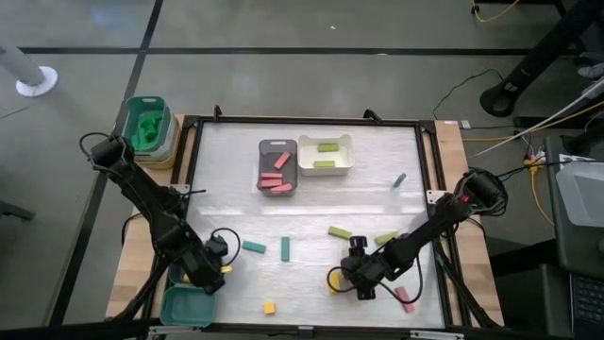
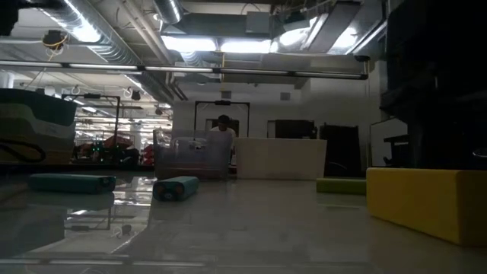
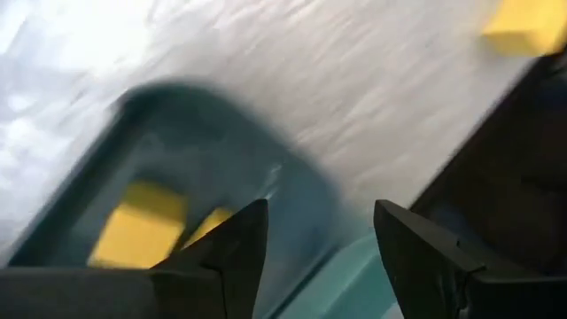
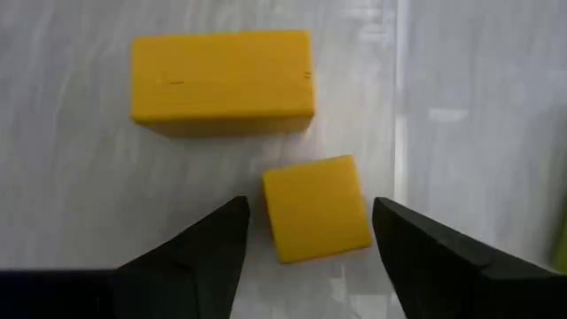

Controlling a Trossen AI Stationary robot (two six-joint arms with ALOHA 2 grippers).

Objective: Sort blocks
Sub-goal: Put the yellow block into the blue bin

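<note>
My right gripper (image 4: 310, 211) is open low over the table's near right part (image 1: 347, 280). Its fingers stand on either side of a small yellow cube (image 4: 315, 207) without touching it. A yellow bar (image 4: 221, 76) lies flat just beyond the cube. My left gripper (image 3: 319, 221) is open and empty over a teal tray (image 3: 292, 190) at the table's near left corner (image 1: 187, 305). Two yellow blocks (image 3: 142, 226) lie in that tray. Teal (image 1: 253, 246), green (image 1: 340, 231) and pink (image 1: 406, 300) blocks and another yellow cube (image 1: 269, 307) lie loose on the table.
At the far middle, a grey tray (image 1: 263, 151) holds pink blocks and a white tray (image 1: 347, 142) holds green ones. A teal tray (image 1: 132, 106) with green pieces stands off the table's far left corner. A small teal block (image 1: 399, 179) lies at the right.
</note>
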